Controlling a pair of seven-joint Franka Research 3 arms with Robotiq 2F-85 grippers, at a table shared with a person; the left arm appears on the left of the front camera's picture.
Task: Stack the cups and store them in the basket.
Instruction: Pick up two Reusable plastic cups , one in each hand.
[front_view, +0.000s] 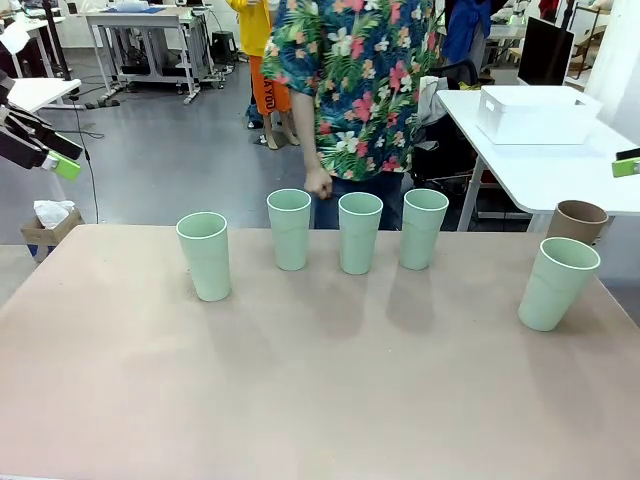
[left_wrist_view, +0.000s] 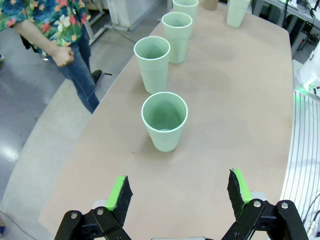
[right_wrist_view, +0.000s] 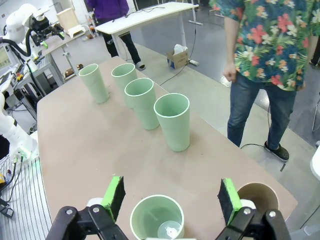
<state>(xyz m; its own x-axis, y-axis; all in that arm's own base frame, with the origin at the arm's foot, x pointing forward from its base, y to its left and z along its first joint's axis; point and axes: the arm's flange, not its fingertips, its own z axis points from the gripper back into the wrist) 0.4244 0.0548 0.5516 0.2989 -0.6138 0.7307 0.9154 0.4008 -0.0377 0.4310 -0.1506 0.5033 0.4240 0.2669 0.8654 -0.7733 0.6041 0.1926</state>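
While mint cups (front_view: 360, 232) line the table (front_view: 300, 400), a person (front_view: 350, 90) stands beyond.

5 mint cups (front_view: 204, 262) and 1 brown cup (front_view: 580, 222) look matt plastic; table (front_view: 300, 400) smooth, matt.

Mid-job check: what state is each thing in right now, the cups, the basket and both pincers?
Mint cups: five, upright, standing apart, none stacked.
Tan cup: upright, alone, unstacked.
Basket: on the white side table, no cup visible in it.
Left pincer: open, empty.
Right pincer: open, empty, over a mint cup.
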